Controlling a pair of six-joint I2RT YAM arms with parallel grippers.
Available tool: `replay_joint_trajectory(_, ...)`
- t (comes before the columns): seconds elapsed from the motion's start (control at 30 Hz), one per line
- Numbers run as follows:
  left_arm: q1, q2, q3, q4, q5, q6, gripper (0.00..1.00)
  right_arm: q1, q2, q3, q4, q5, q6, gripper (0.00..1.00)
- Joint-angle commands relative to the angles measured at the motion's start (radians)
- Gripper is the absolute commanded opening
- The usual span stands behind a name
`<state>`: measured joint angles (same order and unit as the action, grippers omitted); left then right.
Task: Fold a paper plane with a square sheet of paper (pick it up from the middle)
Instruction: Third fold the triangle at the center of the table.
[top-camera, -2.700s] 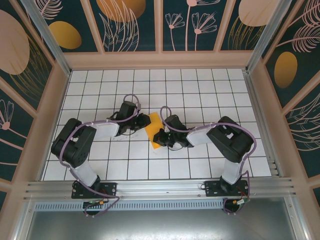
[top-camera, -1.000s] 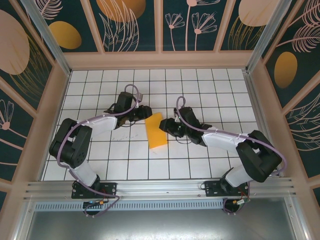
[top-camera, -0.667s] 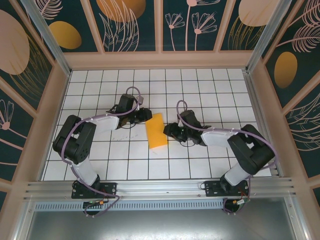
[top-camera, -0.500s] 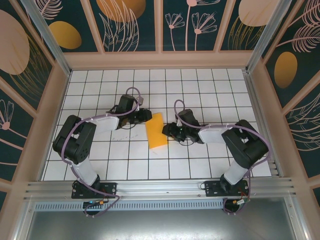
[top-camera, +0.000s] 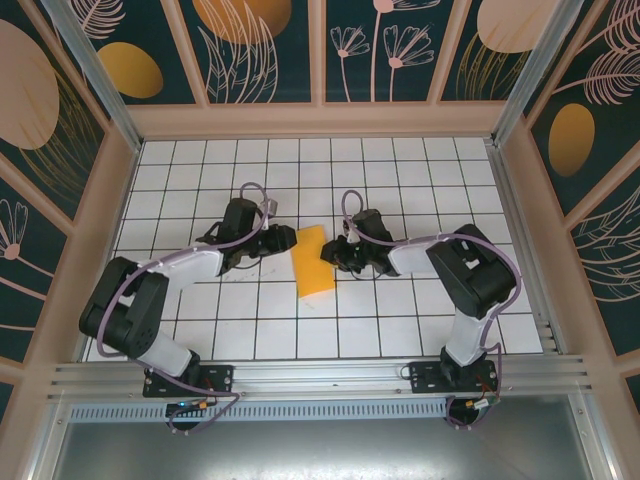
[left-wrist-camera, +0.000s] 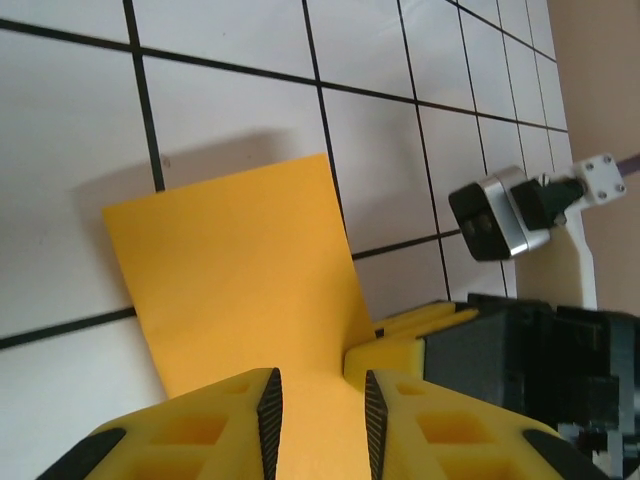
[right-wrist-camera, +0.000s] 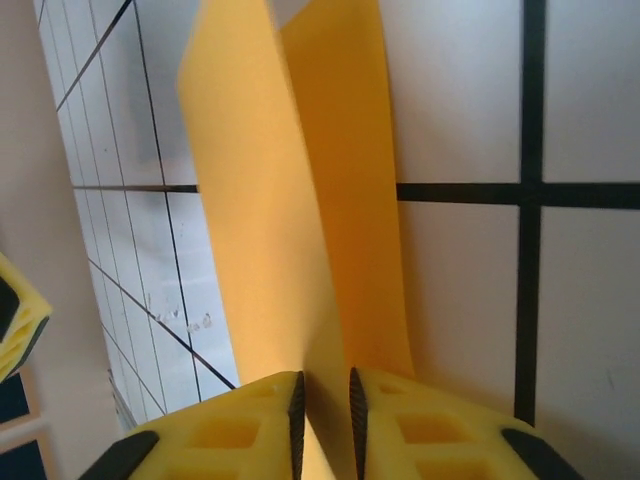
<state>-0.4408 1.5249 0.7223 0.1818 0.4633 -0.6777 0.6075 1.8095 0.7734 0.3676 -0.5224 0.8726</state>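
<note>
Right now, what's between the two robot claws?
A folded yellow paper on the tiled table. The top camera shows the left claw at one edge and the right claw at the opposite edge.

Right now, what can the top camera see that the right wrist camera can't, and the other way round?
Top camera's extras: the whole left arm and right arm, the flowery walls, and the full outline of the orange paper between the arms. Right wrist camera's extras: a close look at its yellow fingers closing on the paper, with two flaps meeting at a crease. Shared: the orange paper and the white tiled table.
</note>
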Motion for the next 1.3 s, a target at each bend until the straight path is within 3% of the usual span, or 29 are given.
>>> replay_joint_trajectory(0.0,-0.013,-0.064,-0.056,0.024,0.001,-0.001,0.3,-0.005,-0.013,-0.031,0.089,0.011,0.053,0.1)
replay_joint_trajectory(0.2,-0.051,-0.154,-0.113,0.008,-0.047,0.013,0.31,0.031,-0.082,-0.136,0.221,0.1,0.22,0.03)
replay_joint_trajectory(0.27,-0.08,-0.175,-0.119,-0.012,-0.086,0.03,0.36,0.059,-0.105,-0.145,0.22,0.15,0.253,0.04)
replay_joint_trajectory(0.63,-0.304,-0.281,-0.142,-0.082,-0.304,0.177,0.48,0.087,-0.1,-0.099,0.156,0.176,0.267,0.06)
replay_joint_trajectory(0.87,-0.501,-0.208,-0.081,-0.131,-0.536,0.23,0.53,0.087,-0.089,-0.094,0.153,0.167,0.269,0.06)
replay_joint_trajectory(1.27,-0.658,-0.055,-0.014,-0.186,-0.784,0.312,0.6,0.079,-0.079,-0.094,0.159,0.148,0.269,0.07)
